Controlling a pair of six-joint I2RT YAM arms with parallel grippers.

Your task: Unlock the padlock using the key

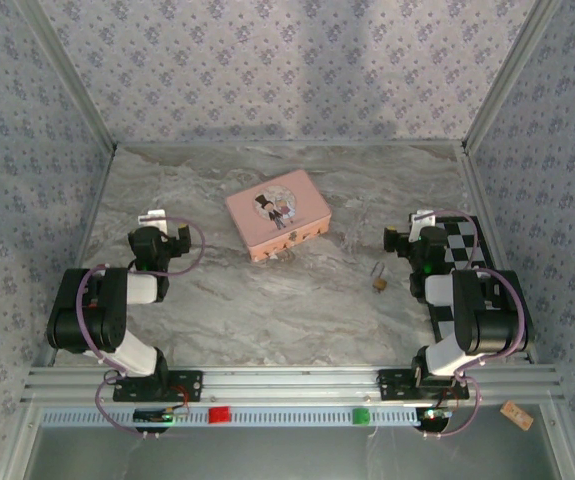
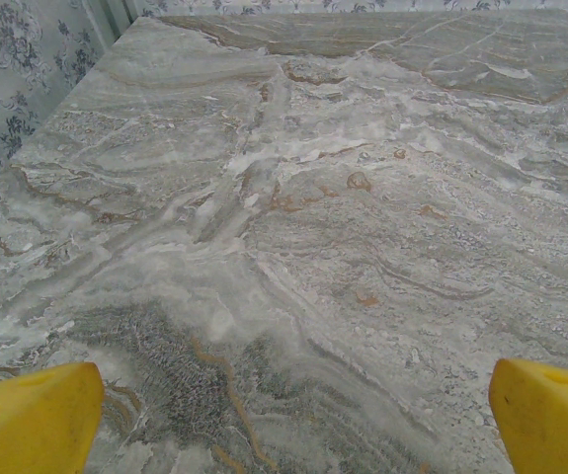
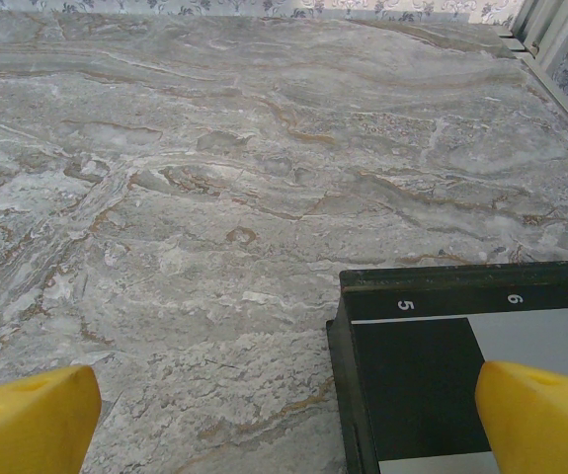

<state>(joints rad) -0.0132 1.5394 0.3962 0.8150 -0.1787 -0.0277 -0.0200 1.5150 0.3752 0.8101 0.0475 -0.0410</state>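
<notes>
— What is seen closest?

— A metal rail (image 1: 287, 384) is seen at the near edge of the desk (image 1: 267, 310). A red block (image 1: 219, 413) and a green block (image 1: 361, 414) are set just below it.

— Where is the padlock found?

— The padlock (image 1: 379, 284) is laid on the desk's right half. It is just left of the right arm and beside a black and white checked board (image 1: 462, 255). A thin pale bit is seen at its top. That is the loop, not the key. Nothing is held on it.

— How are the jaws kept?

— The left gripper (image 1: 159, 228) is held low over bare desk on the left side. In its wrist view (image 2: 293, 415) the yellow jaws are spread wide apart, and nothing is held. The right gripper (image 1: 419, 228) is held just left of the far end of the checked board (image 3: 442, 375). In its wrist view (image 3: 284, 415) the jaws are also spread wide, and nothing is held.

— What is seen farther back?

— A pink tin (image 1: 278, 214) is set near the middle, well apart from both grippers. The padlock is placed to its near right. Flowered walls (image 1: 287, 60) are seen behind.
</notes>
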